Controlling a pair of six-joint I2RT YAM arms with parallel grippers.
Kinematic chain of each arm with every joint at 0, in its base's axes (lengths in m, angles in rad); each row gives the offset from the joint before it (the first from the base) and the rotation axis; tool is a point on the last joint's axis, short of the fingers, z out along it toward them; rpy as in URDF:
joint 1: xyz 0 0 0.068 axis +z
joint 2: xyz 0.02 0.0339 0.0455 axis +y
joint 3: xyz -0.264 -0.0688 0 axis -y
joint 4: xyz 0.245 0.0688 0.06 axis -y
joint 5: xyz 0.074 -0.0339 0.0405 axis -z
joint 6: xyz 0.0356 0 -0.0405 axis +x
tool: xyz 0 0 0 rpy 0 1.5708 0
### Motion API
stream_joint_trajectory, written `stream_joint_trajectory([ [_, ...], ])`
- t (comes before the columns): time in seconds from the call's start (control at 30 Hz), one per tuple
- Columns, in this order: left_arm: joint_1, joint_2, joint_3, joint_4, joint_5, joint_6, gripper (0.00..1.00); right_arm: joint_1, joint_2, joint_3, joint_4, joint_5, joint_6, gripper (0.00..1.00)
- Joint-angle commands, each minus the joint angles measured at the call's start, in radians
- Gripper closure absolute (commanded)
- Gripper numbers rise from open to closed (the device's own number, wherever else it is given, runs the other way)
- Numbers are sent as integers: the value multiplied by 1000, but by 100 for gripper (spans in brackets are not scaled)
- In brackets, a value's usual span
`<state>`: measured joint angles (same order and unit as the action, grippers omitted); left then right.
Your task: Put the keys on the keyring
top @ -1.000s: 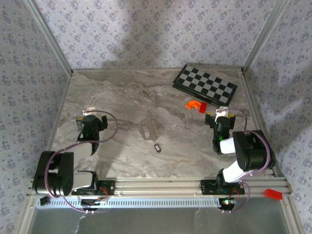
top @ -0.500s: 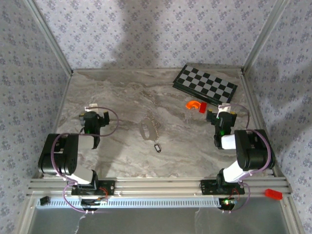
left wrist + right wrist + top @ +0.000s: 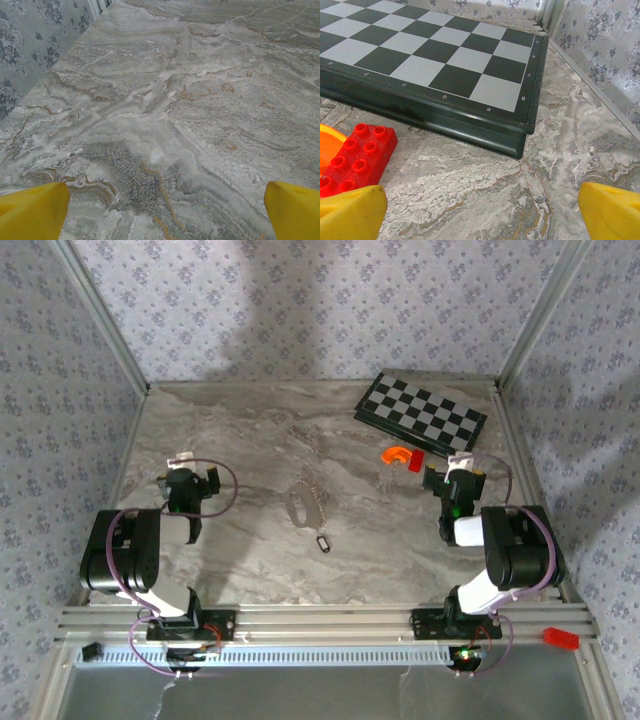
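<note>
The left gripper (image 3: 186, 483) sits low over the marble table (image 3: 250, 430), near the left wall rail. In the left wrist view its yellow fingertips (image 3: 32, 210) stand at the two bottom corners, spread wide with bare marble between them and nothing held.

The keys and keyring (image 3: 306, 502) lie flat in the middle of the table as one pale cluster. Its long axis runs from far to near, the near end leaning slightly right toward a small dark tag (image 3: 322, 543) that lies just beyond it. Keys and ring are too small to tell apart. The cluster lies between the two grippers, well apart from each and a little closer to the left one. Open marble surrounds it on every side.

An orange piece (image 3: 395, 453) and a red brick (image 3: 415, 462) lie just near of the chessboard (image 3: 420, 415), which lies tilted in the far right corner.

The right gripper (image 3: 457, 480) sits just right of the brick, close to the right wall. In the right wrist view its fingertips (image 3: 612, 210) are spread wide, empty, facing the board's near edge.
</note>
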<state>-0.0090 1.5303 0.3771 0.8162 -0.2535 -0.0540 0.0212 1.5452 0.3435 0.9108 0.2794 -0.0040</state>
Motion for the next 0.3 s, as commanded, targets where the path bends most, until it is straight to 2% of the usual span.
stream_joint_trajectory([
  [0.0,-5,3,13,40,4,-16,0,-1,-3,11,2,12,9,0],
  [0.27,-5,3,13,40,5,-15,0,-1,-4,12,2,8,7,0],
])
